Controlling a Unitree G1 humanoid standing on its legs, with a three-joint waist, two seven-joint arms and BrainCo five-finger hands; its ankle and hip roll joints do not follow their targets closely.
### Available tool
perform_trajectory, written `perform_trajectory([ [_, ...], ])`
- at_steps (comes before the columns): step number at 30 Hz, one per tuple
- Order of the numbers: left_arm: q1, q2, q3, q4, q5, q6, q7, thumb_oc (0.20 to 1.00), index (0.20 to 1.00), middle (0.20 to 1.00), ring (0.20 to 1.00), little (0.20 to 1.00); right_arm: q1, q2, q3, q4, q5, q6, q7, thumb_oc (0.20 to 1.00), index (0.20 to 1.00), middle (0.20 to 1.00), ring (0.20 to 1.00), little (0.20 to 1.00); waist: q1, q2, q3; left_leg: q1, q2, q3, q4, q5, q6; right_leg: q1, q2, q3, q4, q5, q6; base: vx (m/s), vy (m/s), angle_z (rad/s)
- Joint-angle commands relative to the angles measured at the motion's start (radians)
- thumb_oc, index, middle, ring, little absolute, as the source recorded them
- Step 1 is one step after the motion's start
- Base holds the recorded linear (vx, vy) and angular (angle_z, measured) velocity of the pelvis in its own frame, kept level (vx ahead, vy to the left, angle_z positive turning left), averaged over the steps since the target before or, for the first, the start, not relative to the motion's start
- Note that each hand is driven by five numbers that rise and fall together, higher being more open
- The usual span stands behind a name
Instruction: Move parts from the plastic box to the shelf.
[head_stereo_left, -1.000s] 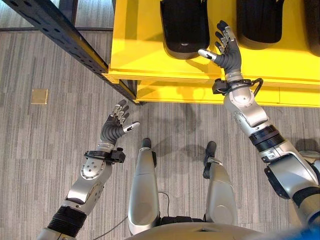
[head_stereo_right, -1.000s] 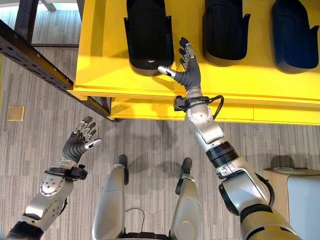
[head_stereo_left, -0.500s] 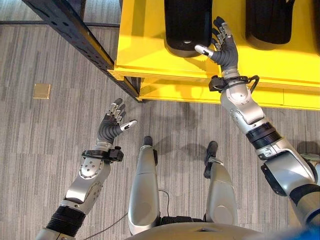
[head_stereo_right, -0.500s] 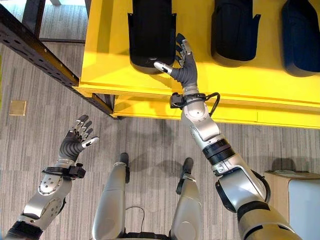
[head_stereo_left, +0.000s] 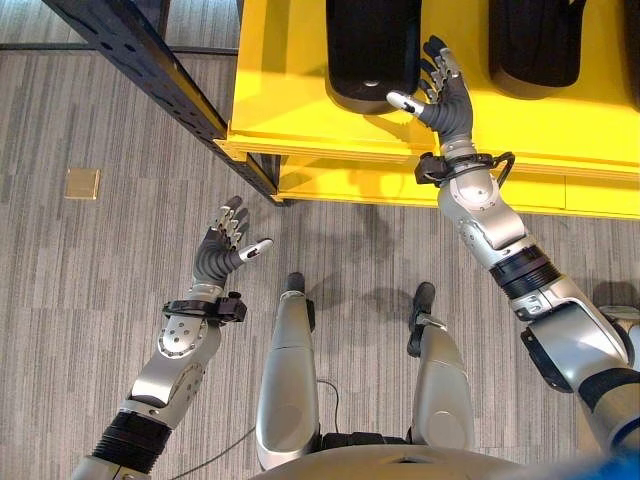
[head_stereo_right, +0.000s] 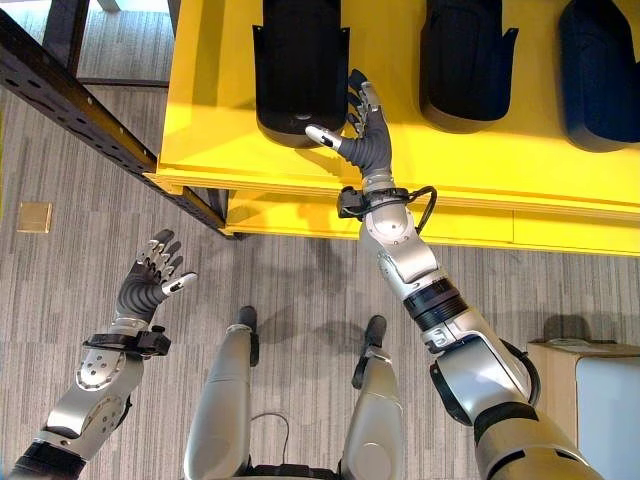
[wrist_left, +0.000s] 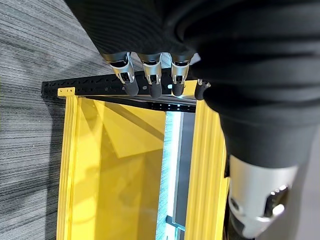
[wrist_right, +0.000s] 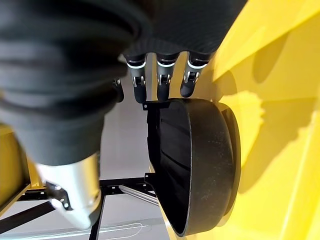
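Note:
Three black moulded parts lie in a row on the yellow shelf (head_stereo_right: 200, 110): one (head_stereo_right: 298, 60) at the left, one (head_stereo_right: 466, 55) in the middle, one (head_stereo_right: 598, 60) at the right. My right hand (head_stereo_right: 368, 140) hovers open over the shelf just right of the left part's near end, thumb pointing at it, holding nothing. In the right wrist view its fingers (wrist_right: 161, 75) stretch beside that part (wrist_right: 200, 165). My left hand (head_stereo_left: 222, 250) is open and empty above the grey floor, left of the shelf. The left wrist view shows its fingers (wrist_left: 152, 82) straight, with the shelf (wrist_left: 115, 165) beyond.
A black perforated rack beam (head_stereo_left: 150, 70) runs diagonally at the upper left, meeting the shelf's corner. A small tan square (head_stereo_left: 81, 183) is set in the grey striped floor. A beige box with a pale top (head_stereo_right: 590, 400) stands at the lower right.
The view shifted a little. My right hand has edged closer to the left black part's near end. The left hand stays open over the floor.

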Motion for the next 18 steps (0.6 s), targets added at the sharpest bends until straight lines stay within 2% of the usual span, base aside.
perform_trajectory([
  [1, 0.033, 0.004, 0.02, -0.122, 0.058, -0.058, 0.023, 1.0, 1.0, 1.0, 1.0, 1.0, -0.021, -0.028, -0.115, -0.117, -0.176, -0.042, -0.087, 1.0, 1.0, 1.0, 1.0, 1.0, 0.006, 0.009, -0.022, 0.011, -0.01, 0.07, -0.127, 0.078, 0.052, -0.023, -0.016, 0.011, 0.158, -0.09, -0.026, 0.0, 0.0, 0.0],
  [7, 0.024, -0.019, 0.036, -0.121, 0.092, -0.066, 0.042, 1.0, 1.0, 1.0, 1.0, 1.0, 0.089, -0.044, -0.201, -0.313, -0.369, -0.041, -0.139, 1.0, 1.0, 1.0, 1.0, 1.0, -0.01, 0.004, -0.025, 0.012, -0.007, 0.07, -0.124, 0.073, 0.054, -0.024, -0.01, 0.012, 0.158, -0.093, -0.025, 0.0, 0.0, 0.0],
  [9, 0.025, -0.021, 0.039, -0.122, 0.098, -0.068, 0.045, 1.0, 1.0, 1.0, 1.0, 1.0, 0.111, -0.044, -0.205, -0.347, -0.401, -0.041, -0.142, 1.0, 1.0, 1.0, 1.0, 1.0, -0.013, 0.003, -0.026, 0.012, -0.006, 0.069, -0.125, 0.073, 0.055, -0.025, -0.009, 0.012, 0.158, -0.093, -0.025, 0.0, 0.0, 0.0],
  [11, 0.03, -0.025, 0.041, -0.124, 0.118, -0.071, 0.055, 1.0, 1.0, 1.0, 1.0, 1.0, 0.164, -0.046, -0.208, -0.425, -0.497, -0.042, -0.151, 1.0, 1.0, 1.0, 1.0, 1.0, -0.021, 0.0, -0.027, 0.014, -0.004, 0.068, -0.126, 0.072, 0.055, -0.027, -0.008, 0.015, 0.158, -0.093, -0.024, 0.0, 0.0, 0.0],
  [17, 0.035, -0.031, 0.037, -0.13, 0.156, -0.073, 0.071, 1.0, 1.0, 1.0, 1.0, 1.0, 0.254, -0.05, -0.151, -0.534, -0.646, -0.034, -0.128, 1.0, 1.0, 1.0, 1.0, 1.0, -0.033, -0.009, -0.034, 0.017, -0.001, 0.071, -0.124, 0.072, 0.055, -0.026, -0.007, 0.016, 0.158, -0.092, -0.023, 0.0, 0.0, 0.0],
  [18, 0.034, -0.032, 0.031, -0.126, 0.168, -0.076, 0.078, 1.0, 1.0, 1.0, 1.0, 1.0, 0.271, -0.056, -0.121, -0.549, -0.719, -0.017, -0.127, 1.0, 1.0, 1.0, 1.0, 1.0, -0.035, -0.012, -0.035, 0.02, -0.001, 0.07, -0.125, 0.071, 0.055, -0.024, -0.005, 0.017, 0.156, -0.092, -0.021, 0.0, 0.0, 0.0],
])
